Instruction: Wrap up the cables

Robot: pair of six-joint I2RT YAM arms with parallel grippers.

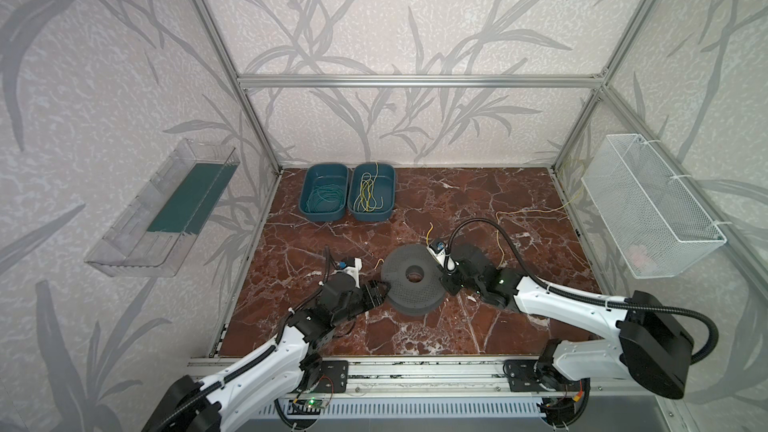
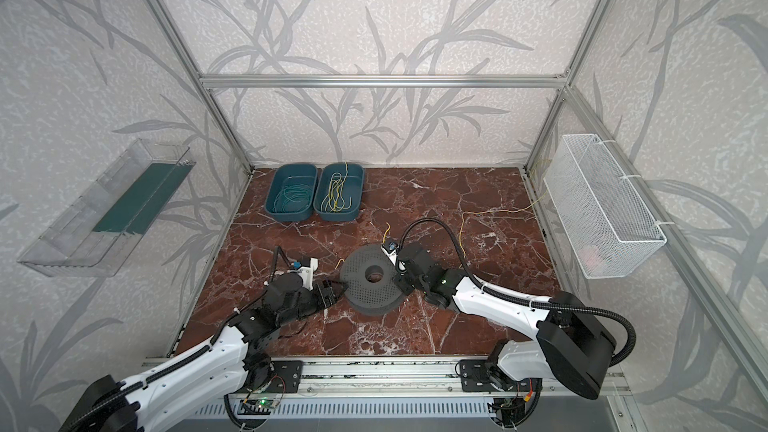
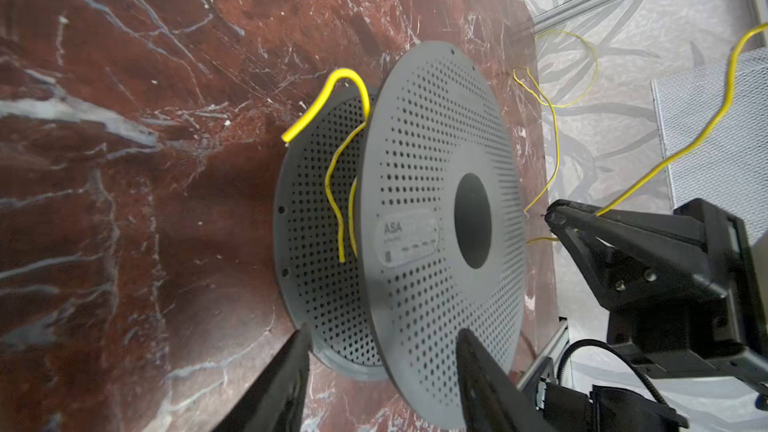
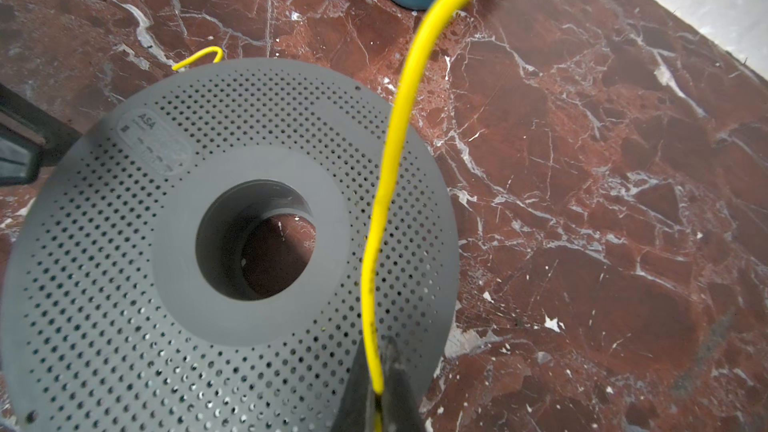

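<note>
A grey perforated spool (image 1: 413,280) (image 2: 371,280) lies flat on the marble table. A yellow cable (image 3: 340,201) runs loosely between its two flanges, and one end (image 1: 379,261) sticks out on the left. My right gripper (image 4: 376,351) (image 1: 444,280) is at the spool's right rim, shut on the cable (image 4: 399,138), which trails off along the table (image 1: 532,212) toward the right wall. My left gripper (image 3: 382,351) (image 1: 384,287) straddles the spool's left rim with one finger on each side of the flanges. I cannot tell whether they press on it.
Two teal bins stand at the back: one (image 1: 324,215) holds green wires, the other (image 1: 371,217) more yellow cables (image 1: 366,197). A white wire basket (image 1: 652,205) hangs on the right wall and a clear tray (image 1: 162,209) on the left wall.
</note>
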